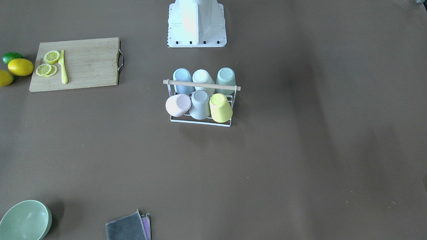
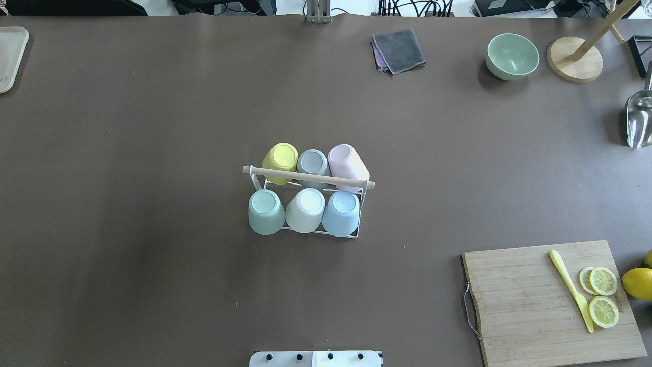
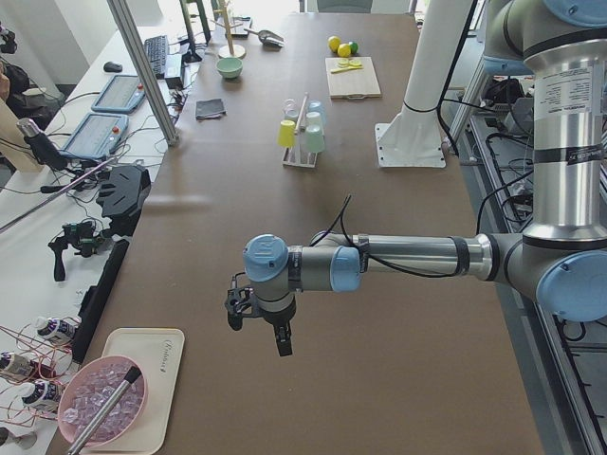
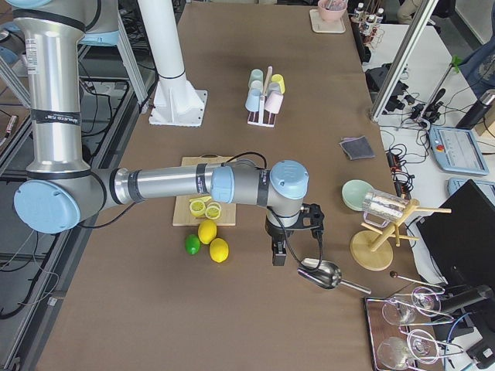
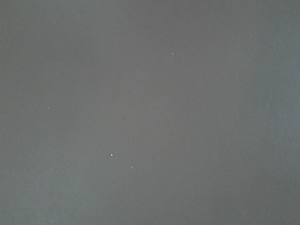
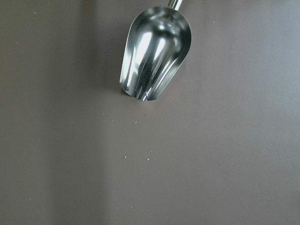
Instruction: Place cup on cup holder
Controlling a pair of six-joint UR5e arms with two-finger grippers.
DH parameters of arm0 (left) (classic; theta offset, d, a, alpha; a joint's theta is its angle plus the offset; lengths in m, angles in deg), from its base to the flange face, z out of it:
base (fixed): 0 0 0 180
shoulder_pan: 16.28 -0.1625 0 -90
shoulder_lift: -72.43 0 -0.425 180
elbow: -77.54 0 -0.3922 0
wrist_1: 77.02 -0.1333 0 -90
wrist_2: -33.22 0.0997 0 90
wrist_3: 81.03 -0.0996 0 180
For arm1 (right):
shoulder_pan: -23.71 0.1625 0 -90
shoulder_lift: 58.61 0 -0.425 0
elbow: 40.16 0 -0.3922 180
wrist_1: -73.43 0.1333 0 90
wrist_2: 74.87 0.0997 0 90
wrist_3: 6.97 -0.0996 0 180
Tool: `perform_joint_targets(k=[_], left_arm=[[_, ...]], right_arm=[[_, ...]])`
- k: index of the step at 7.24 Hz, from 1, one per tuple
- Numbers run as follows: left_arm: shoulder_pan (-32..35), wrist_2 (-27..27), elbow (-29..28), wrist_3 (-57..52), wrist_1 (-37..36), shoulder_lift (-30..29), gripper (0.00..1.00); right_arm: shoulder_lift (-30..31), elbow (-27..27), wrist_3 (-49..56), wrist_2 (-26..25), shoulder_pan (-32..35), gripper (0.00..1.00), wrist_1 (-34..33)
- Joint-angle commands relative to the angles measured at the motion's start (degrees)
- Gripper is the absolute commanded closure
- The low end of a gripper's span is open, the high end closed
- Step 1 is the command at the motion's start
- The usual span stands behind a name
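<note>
The cup holder (image 1: 201,85), a white wire rack with a wooden rod handle, stands at the table's middle and also shows in the overhead view (image 2: 308,177). Several pastel cups sit upside down on its prongs, among them a yellow cup (image 2: 280,160), a pink cup (image 2: 347,164) and a blue cup (image 2: 341,211). My left gripper (image 3: 258,327) hangs over bare table far from the rack. My right gripper (image 4: 298,251) hangs above a metal scoop (image 6: 156,56). Both grippers show only in the side views, so I cannot tell whether they are open or shut.
A wooden cutting board (image 2: 530,300) with lemon slices and a yellow knife lies near the robot's right, with lemons (image 1: 20,66) and a lime beside it. A green bowl (image 2: 512,56), folded cloths (image 2: 398,50) and a wooden stand (image 2: 574,65) are at the far edge. The robot base (image 1: 196,23) is behind the rack.
</note>
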State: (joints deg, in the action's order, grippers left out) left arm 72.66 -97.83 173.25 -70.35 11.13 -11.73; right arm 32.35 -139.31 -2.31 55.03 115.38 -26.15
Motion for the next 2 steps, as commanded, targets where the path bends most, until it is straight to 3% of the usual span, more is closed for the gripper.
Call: perform_joint_targets(k=[1,2], left_arm=[[0.0,0.0,0.0,0.0,0.2,0.0,0.02],[0.0,0.0,0.0,0.0,0.2,0.0,0.02]], right_arm=[[0.0,0.0,0.0,0.0,0.0,0.0,0.0],[0.1,0.0,-0.3,-0.2,0.0,0.0,0.0]])
